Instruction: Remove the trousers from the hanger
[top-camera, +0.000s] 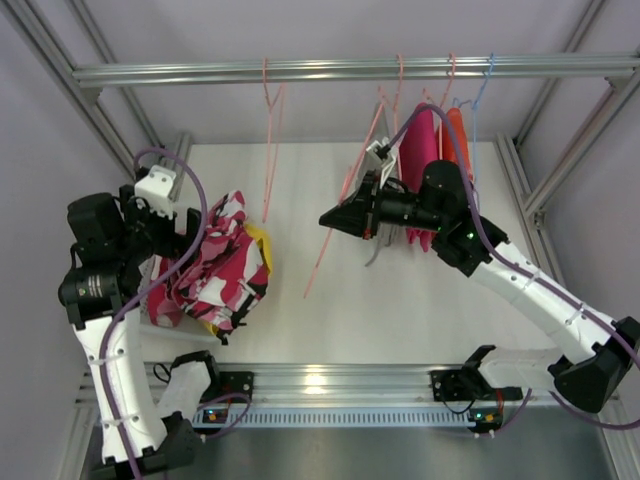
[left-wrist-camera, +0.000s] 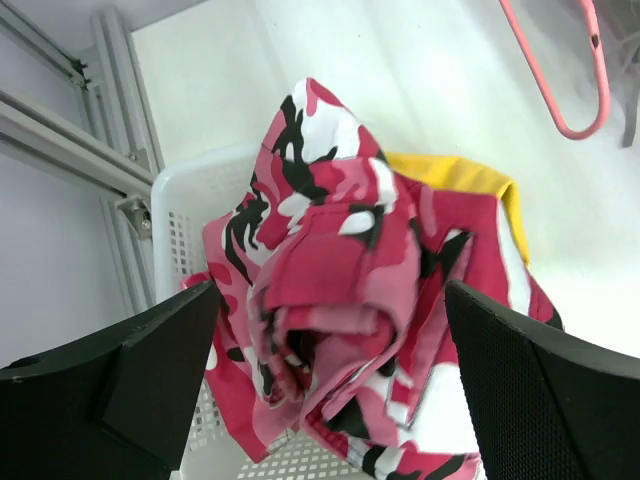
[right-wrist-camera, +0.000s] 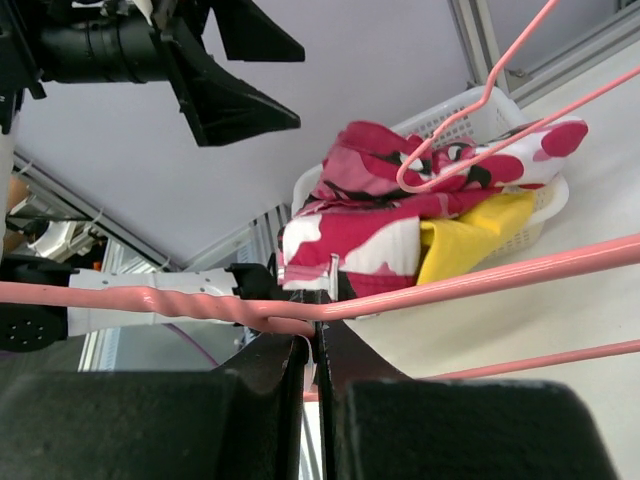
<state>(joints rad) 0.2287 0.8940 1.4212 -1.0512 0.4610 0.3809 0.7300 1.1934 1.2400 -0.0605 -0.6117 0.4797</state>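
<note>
Patterned trousers (top-camera: 215, 265) lie on yellow trousers (left-wrist-camera: 450, 173) in a white basket (left-wrist-camera: 182, 212) under the released left claw (left-wrist-camera: 330, 345) — magenta trousers (top-camera: 418, 165) hang beside the right claw (right-wrist-camera: 312, 345), clenched on a pink hanger (right-wrist-camera: 500, 277).

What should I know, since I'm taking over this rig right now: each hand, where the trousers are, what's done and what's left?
Left hand: open, over the white basket.
Right hand: shut on a pink hanger that looks bare, held at a slant.
Done: patterned trousers and yellow trousers lie in the basket.
Left: magenta trousers and orange trousers hang from the rail behind the right arm; they need taking off their hangers.
</note>
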